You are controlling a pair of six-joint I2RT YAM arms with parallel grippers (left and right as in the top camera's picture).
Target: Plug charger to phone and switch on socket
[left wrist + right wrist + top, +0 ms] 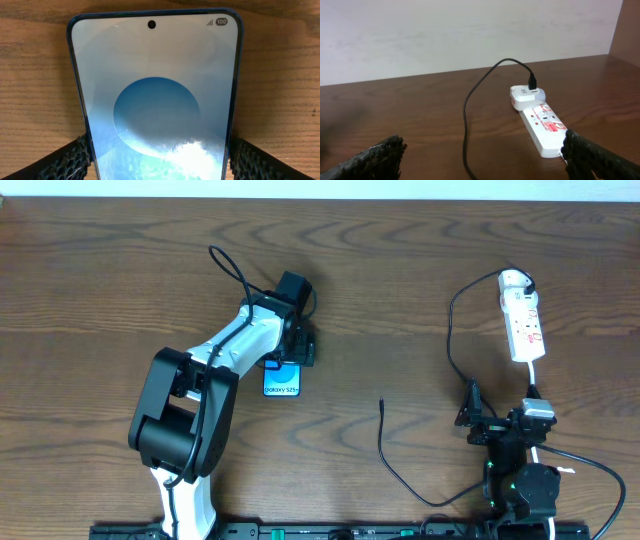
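Observation:
The phone (283, 383) lies flat on the table, screen up and lit blue and white. My left gripper (292, 348) is over its far end. In the left wrist view the phone (155, 75) fills the frame and both fingers of the left gripper (157, 155) press its long edges. The socket, a white power strip (523, 322), lies at the back right with a white adapter (527, 96) plugged in. The black charger cable (452, 330) runs from there, and its free connector tip (382, 402) lies on the table mid-right. My right gripper (487, 420) is open and empty, and faces the strip (545, 125).
The charger cable loops along the front of the table (430, 500) and passes between the right fingers in the right wrist view (466, 135). The strip's white cord (538, 380) runs toward the right arm's base. A pale wall stands behind the table.

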